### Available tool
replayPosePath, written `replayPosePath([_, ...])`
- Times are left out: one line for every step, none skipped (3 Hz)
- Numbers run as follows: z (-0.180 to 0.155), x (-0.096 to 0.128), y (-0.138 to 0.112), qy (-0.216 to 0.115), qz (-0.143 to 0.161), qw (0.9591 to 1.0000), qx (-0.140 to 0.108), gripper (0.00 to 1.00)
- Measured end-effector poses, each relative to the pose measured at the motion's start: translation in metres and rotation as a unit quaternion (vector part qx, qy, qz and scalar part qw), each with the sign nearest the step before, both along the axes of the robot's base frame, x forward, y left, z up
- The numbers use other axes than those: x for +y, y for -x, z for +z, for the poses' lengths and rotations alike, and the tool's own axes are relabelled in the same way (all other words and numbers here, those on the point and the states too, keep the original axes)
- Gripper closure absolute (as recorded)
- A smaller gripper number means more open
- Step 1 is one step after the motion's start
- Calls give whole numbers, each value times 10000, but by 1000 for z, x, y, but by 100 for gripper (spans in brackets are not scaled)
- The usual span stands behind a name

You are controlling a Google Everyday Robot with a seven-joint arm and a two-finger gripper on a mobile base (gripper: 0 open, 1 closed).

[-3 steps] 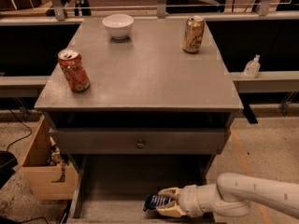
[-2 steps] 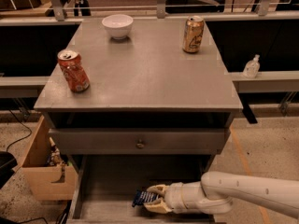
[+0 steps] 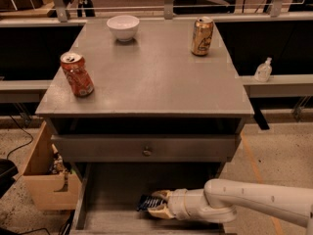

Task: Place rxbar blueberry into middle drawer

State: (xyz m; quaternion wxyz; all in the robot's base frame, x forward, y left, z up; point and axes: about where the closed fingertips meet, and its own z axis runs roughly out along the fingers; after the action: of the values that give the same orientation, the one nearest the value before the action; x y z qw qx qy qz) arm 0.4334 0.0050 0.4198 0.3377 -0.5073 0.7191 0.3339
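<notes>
Where the open drawer [image 3: 111, 199] juts out toward us at the bottom of the cabinet, we see the tool [image 3: 153, 204] reaching in from the right, low over the bare grey floor. Its pale fingers [image 3: 160, 195] are opening around the snack bar [image 3: 145, 201], one on the far side of it and one on the near side. The dark blue wrapper sticks out to the left of the fingers. The bar sits inside the drawer, around the middle of its width and toward the near end. We cannot tell whether it touches the floor or is held just above it. The white arm [image 3: 249, 199] runs off to the right, crossing the drawer's right wall.

Above the open drawer we see a shut drawer front [image 3: 98, 148] with a small round knob [image 3: 146, 152] at its centre. On the tabletop [image 3: 151, 77] a red can [image 3: 77, 74] stands upright near the left edge. A gold can [image 3: 202, 36] stands upright at the far right, and a white bowl [image 3: 122, 27] sits at the far edge, left of centre. The three are well apart.

On the ground to the left of the cabinet stands an open cardboard box [image 3: 46, 190]. On a ledge to the right, beyond the tabletop, we see a small clear bottle [image 3: 263, 70].
</notes>
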Motion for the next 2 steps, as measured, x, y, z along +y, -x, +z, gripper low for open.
replayPosePath([0, 2, 0, -6, 13, 10000, 4, 59])
replayPosePath([0, 4, 1, -15, 30, 10000, 10, 29])
